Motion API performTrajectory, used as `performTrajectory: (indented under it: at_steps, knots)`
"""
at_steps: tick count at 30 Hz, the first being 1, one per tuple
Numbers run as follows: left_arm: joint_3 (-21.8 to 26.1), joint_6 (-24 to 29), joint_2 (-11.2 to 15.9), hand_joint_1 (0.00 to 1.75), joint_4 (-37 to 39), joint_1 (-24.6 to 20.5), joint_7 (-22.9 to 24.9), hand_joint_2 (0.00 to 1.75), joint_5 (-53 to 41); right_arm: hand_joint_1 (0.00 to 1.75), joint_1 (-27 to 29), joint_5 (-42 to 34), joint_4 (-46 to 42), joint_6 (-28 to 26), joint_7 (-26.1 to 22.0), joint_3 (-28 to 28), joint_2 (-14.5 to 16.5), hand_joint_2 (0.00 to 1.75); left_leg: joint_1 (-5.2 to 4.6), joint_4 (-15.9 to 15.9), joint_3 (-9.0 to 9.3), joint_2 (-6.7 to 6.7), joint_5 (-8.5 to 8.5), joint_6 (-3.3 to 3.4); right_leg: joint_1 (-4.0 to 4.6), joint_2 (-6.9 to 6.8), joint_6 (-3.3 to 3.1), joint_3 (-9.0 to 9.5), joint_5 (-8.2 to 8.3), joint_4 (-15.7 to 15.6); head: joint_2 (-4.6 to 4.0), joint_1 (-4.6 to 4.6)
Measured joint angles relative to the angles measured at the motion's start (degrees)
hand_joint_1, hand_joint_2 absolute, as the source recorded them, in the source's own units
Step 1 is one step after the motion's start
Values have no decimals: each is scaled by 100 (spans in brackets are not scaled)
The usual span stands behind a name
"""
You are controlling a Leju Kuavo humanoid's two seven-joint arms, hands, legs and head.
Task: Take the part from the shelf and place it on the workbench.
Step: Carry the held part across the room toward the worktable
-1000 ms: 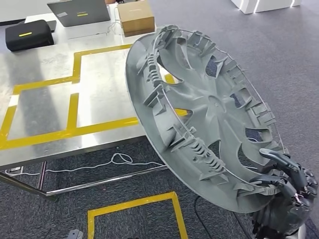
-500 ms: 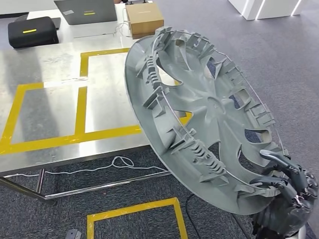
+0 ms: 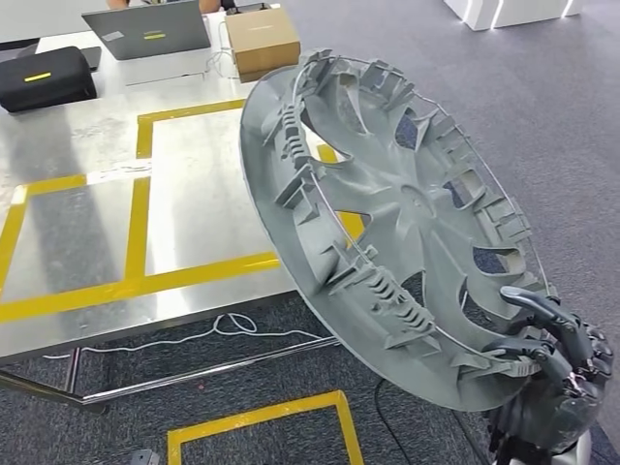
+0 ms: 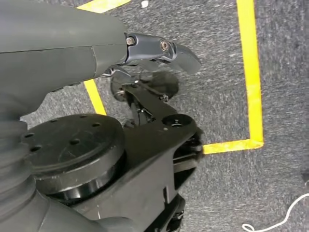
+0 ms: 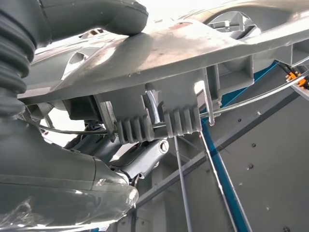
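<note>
The part is a large grey wheel cover, tilted with its ribbed inner side toward me. Its upper edge hangs over the right end of the steel workbench, which carries yellow tape rectangles. My right hand grips the cover's lower rim at the bottom right. The right wrist view shows the cover's rim clips close up, with the thumb across the cover. My left hand hangs over the carpet, holding nothing, its fingers apart.
At the far side of the bench stand a laptop, a cardboard box and a black case. A white cable lies under the bench. Yellow tape marks the carpet in front.
The whole picture shifted sideways, first right then left, so the camera moved. The wheel cover stays gripped in my right hand in the same pose.
</note>
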Motion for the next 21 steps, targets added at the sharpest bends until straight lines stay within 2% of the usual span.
performTrajectory:
  at_steps: [1, 2, 3, 4, 7, 8, 9, 11, 12, 13, 14, 16, 17, 18, 19, 21]
  knots:
    - [-1, -1, 0, 0, 1, -1, 0, 175, 1, 175, -1, -1, 0, 1, 1, -2, 1, 175, 4, -372, 158, 4, 225, -2, -3, 3, 28, 41, -33, 0, 0, -2]
    - [-1, -1, -1, 0, 1, -4, 0, 175, 1, 175, -4, -1, 0, 2, 1, -4, 1, 175, 3, -720, 311, 5, 357, 10, 1, 10, 65, 70, -68, 9, 0, -12]
    - [-2, -2, -3, 0, 2, -10, 0, 175, 1, 175, -6, 0, 0, 2, 1, -7, 3, 175, -1, -941, 410, 6, 406, 33, 8, 15, 102, 86, -93, 8, 0, -16]
    - [-2, -2, -7, 0, 2, -14, 0, 175, 1, 175, -8, 0, 0, 2, 1, -9, 5, 175, -9, -1057, 462, 5, 389, 65, 17, 19, 140, 90, -111, -1, 0, -21]
    - [0, -2, -4, 0, 2, -14, -1, 175, 5, 175, -8, 5, 0, 2, -1, -14, 10, 175, -9, -1094, 491, 2, 333, 199, 13, 5, 241, 93, -158, -8, 0, -6]
    - [1, -2, -1, 0, 2, -14, -2, 175, 12, 175, -10, 7, 0, 2, -1, -16, 11, 175, -2, -1102, 511, 2, 322, 241, 14, -5, 264, 43, -234, 119, 0, 8]
    - [2, -1, 2, 0, 2, -15, -3, 175, 18, 175, -11, 9, 0, 1, -1, -19, 11, 175, 2, -1109, 535, 3, 309, 278, 15, -15, 277, -73, -363, 374, 0, 19]
    - [3, 0, 3, 0, 2, -15, -5, 175, 26, 175, -10, 8, 1, 0, 2, -23, 11, 175, -19, -1108, 577, 4, 268, 332, 25, -22, 283, -491, -688, 1155, 0, 38]
    - [3, 0, 2, 0, 2, -12, -6, 175, 25, 175, -7, 7, 1, 0, 5, -26, 11, 175, -32, -1108, 602, 4, 247, 349, 29, -21, 278, -695, -772, 1483, 0, 39]
    - [3, 0, 1, 0, 2, -8, -5, 175, 24, 175, -4, 7, 2, 0, 7, -28, 11, 175, -43, -1107, 634, 2, 222, 358, 37, -21, 267, -820, -742, 1630, 0, 42]
    - [3, 0, 0, 0, 2, -6, -5, 175, 23, 175, -2, 8, 2, 0, 9, -30, 11, 175, -52, -1107, 676, -3, 194, 360, 48, -21, 245, -829, -589, 1540, 0, 42]
    - [3, 0, -1, 0, 2, -5, -5, 175, 22, 175, -2, 8, 1, 0, 8, -31, 11, 175, -61, -1107, 775, -15, 126, 346, 79, -23, 179, -578, -102, 839, 0, 44]
    - [3, 0, -2, 0, 2, -7, -5, 175, 24, 175, -4, 8, 0, 0, 8, -31, 11, 175, -73, -1099, 813, -21, 89, 326, 97, -24, 147, -413, 66, 471, 0, 41]
    - [3, 0, -2, 0, 2, -9, -5, 175, 25, 175, -5, 8, 0, 1, 8, -31, 13, 175, -82, -1096, 836, -25, 63, 302, 111, -22, 121, -299, 157, 222, 0, 39]
    - [3, 0, -3, 0, 2, -11, -5, 175, 26, 175, -5, 8, 0, 1, 9, -32, 14, 175, -87, -1096, 844, -27, 46, 275, 124, -17, 101, -243, 173, 104, 0, 36]
    - [3, -1, -3, 0, 2, -16, -5, 175, 26, 175, -1, 8, 0, 1, 15, -34, 15, 175, -86, -1117, 853, -25, 33, 217, 128, -3, 58, -227, 153, 72, 0, 33]
